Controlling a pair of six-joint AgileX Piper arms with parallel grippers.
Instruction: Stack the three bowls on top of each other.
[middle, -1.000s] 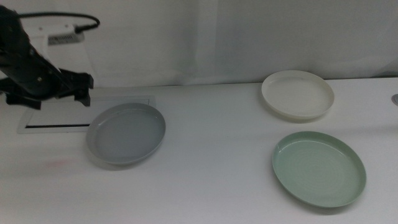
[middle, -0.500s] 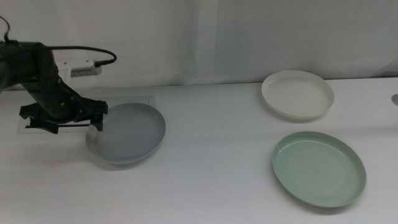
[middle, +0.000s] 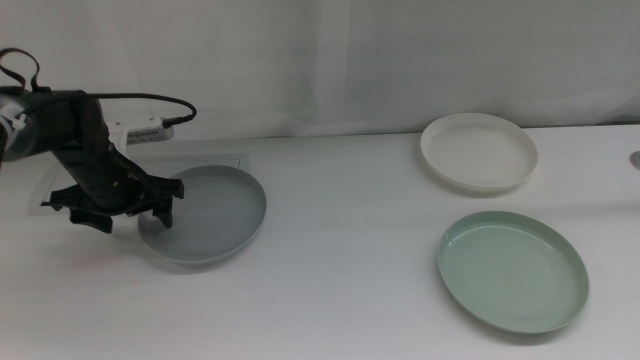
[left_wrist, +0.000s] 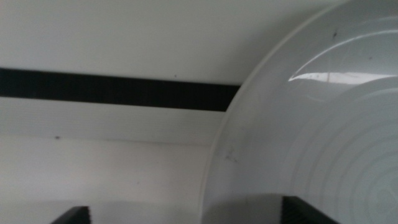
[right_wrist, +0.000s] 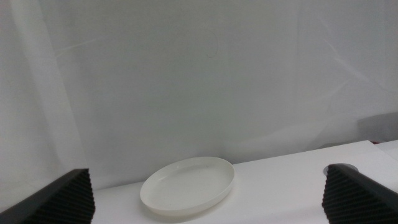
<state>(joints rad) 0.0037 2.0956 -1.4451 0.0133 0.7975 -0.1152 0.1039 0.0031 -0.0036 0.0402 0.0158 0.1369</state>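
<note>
Nothing stacked yet; left gripper (middle: 128, 212) spread wide, empty, straddling left rim of grey bowl (middle: 205, 213); cream bowl (middle: 478, 150) far right, green bowl (middle: 512, 270) near right; right gripper (right_wrist: 205, 198) wide open, waiting.

Left bowl (middle: 205, 213) before panel (middle: 60, 195); two bowls right, far one (middle: 478, 150) behind near one (middle: 512, 270).

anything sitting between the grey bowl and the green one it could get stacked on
Nothing visible. The table between the grey bowl and the green bowl is bare; the white bowl sits behind that path. The left hand is at the grey bowl's rim.
</note>
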